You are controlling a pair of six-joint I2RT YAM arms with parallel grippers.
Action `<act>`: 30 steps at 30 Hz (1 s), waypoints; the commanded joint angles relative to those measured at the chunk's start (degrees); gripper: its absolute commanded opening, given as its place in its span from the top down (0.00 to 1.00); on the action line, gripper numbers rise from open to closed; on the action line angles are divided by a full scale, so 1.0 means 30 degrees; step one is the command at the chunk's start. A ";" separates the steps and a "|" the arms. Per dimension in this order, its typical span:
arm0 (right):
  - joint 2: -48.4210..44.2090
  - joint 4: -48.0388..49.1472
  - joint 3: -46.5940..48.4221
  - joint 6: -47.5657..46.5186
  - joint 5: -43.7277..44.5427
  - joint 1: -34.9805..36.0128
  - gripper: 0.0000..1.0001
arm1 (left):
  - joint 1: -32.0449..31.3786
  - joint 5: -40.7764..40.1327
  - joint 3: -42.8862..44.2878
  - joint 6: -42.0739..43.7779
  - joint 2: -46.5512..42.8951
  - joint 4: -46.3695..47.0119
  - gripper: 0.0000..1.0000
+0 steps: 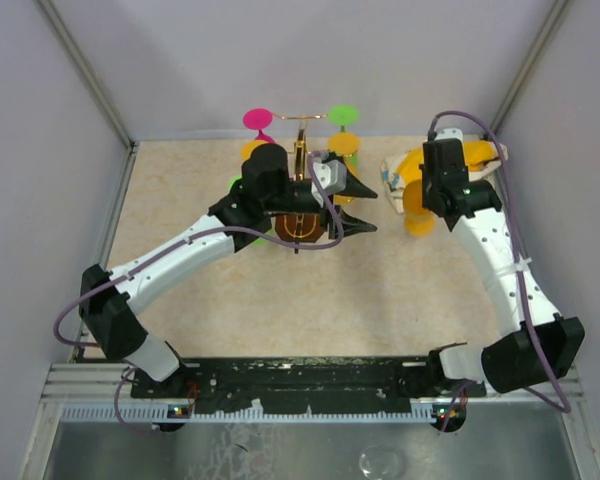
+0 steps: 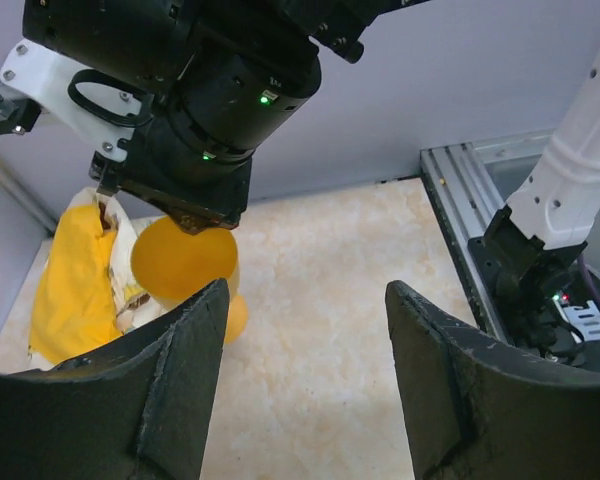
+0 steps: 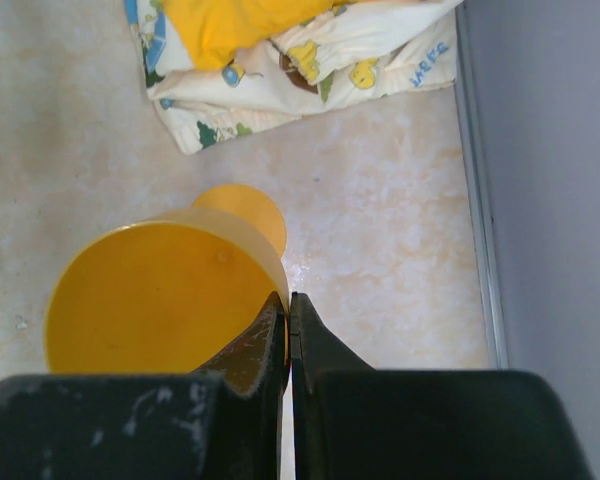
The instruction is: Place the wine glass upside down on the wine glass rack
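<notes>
An orange wine glass (image 3: pixel 150 300) is held upright above the table, its foot (image 3: pixel 242 212) below its open bowl. My right gripper (image 3: pixel 289 300) is shut on the bowl's rim, one finger inside and one outside. The same wine glass (image 1: pixel 417 208) sits at the right in the top view, under my right gripper (image 1: pixel 427 203), and also shows in the left wrist view (image 2: pixel 185 262). The wine glass rack (image 1: pixel 301 150), gold wire on a dark base, stands at the back centre. My left gripper (image 1: pixel 365 208) is open beside it, empty, its fingers (image 2: pixel 180 380) apart over bare table.
Pink (image 1: pixel 258 120), green (image 1: pixel 343 115) and orange (image 1: pixel 252 150) glasses hang on the rack. A yellow and white patterned cloth (image 3: pixel 280 50) lies crumpled behind the glass near the right wall (image 3: pixel 560 200). The left arm (image 1: pixel 180 260) reaches across the table's middle.
</notes>
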 commanded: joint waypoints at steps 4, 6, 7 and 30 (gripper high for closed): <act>-0.1438 0.4763 0.2355 -0.1481 0.0297 -0.0083 1.00 | 0.0071 -0.3870 -0.0356 -0.2266 -0.1411 0.5041 0.28; -0.1987 0.6938 0.2292 -0.2347 0.0084 -0.0085 1.00 | 0.0442 -0.6104 -0.0507 -0.3440 -0.1636 0.6396 0.26; -0.2263 0.8131 0.2184 -0.2988 -0.0066 -0.0097 1.00 | 0.0741 -0.6871 -0.0424 -0.4129 -0.1644 0.6855 0.25; -0.2279 3.1106 -0.3640 -0.5356 -0.8279 0.2930 1.00 | 0.4397 -1.7893 0.0895 -2.1948 -0.2607 0.6658 0.26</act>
